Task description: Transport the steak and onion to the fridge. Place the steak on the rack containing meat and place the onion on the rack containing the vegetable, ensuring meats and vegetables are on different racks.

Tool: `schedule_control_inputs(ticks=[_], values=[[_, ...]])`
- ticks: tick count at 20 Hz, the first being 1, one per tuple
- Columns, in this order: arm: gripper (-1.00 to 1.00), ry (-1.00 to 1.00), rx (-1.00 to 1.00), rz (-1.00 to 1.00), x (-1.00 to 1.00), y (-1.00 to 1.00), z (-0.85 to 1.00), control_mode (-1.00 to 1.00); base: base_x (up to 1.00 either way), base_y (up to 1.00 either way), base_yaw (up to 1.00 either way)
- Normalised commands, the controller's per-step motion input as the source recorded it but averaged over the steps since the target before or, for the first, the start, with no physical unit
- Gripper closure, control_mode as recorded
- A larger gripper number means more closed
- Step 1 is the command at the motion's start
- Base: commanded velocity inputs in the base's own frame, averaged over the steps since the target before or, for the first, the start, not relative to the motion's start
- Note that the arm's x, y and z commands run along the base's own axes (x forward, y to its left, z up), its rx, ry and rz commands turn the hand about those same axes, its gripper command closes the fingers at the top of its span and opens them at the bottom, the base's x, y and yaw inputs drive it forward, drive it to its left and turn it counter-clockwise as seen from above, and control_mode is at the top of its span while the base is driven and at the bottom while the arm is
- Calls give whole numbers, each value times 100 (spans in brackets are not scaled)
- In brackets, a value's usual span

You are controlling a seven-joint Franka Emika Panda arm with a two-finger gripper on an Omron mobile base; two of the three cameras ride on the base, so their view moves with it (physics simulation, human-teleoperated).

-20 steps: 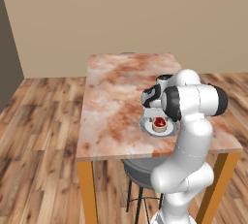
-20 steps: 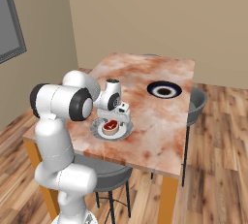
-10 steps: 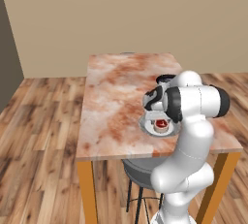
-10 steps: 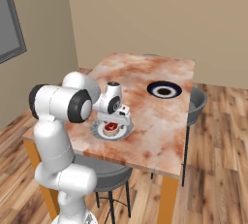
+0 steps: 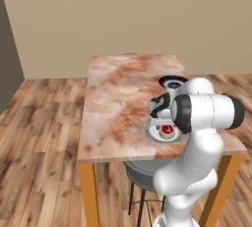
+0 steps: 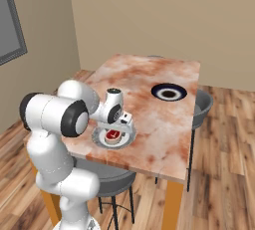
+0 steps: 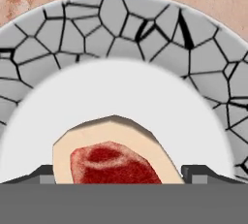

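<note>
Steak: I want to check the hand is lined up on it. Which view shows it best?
The hand view: the steak sits large on the plate, between the fingertips. In the left base view and the right base view it is a small red spot under the hand.

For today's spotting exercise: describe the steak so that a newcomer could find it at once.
Start at the marble table. Near its front edge, under the gripper, sits a grey crackle-rimmed plate. The steak lies on it: a red-topped, tan-rimmed slab, unlike the dark-ringed dish farther back.
</note>
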Motion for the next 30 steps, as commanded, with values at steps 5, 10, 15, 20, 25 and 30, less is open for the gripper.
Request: schedule_control_inputs(ticks=[5,10,15,20,25,30], values=[[100,-5,0,0,-34,1,36,-100,0,0,0],[100,-1,-1,-1,-21,0,93,-100,0,0,0],[100,2,-3,-3,-13,0,97,-100,0,0,0],[100,-1,-1,-4,-35,3,84,-100,0,0,0],[100,-38,0,0,-83,0,31,-100,0,0,0],[100,-34,2,0,-54,0,36,-100,0,0,0]])
